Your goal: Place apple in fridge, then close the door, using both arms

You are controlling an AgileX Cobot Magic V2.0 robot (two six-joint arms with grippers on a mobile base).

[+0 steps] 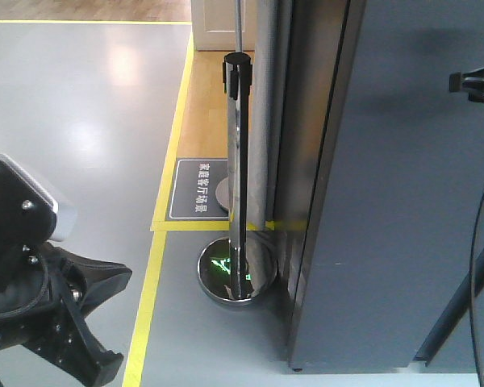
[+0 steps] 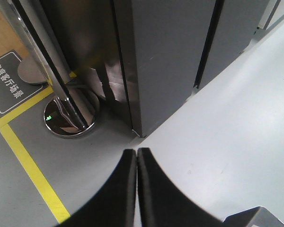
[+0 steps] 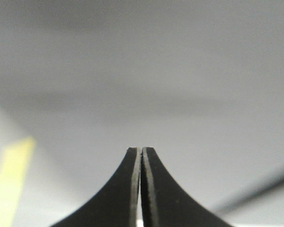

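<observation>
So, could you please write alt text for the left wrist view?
The left tool, shut and empty, hangs over grey floor before the dark grey fridge, whose door appears closed. A chrome barrier post and a yellow floor line lie left.

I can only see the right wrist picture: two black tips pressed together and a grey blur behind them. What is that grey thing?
Observer: Probably the fridge. The front view shows its tall dark grey side filling the right of the picture.
Operator: Is the other arm holding the apple?
Observer: No. In the left wrist view the left end effector is shut with nothing between its tips. No apple shows in any view.
Operator: Is anything else standing nearby?
Observer: A shiny metal barrier post stands on a domed base just beside the fridge.
</observation>
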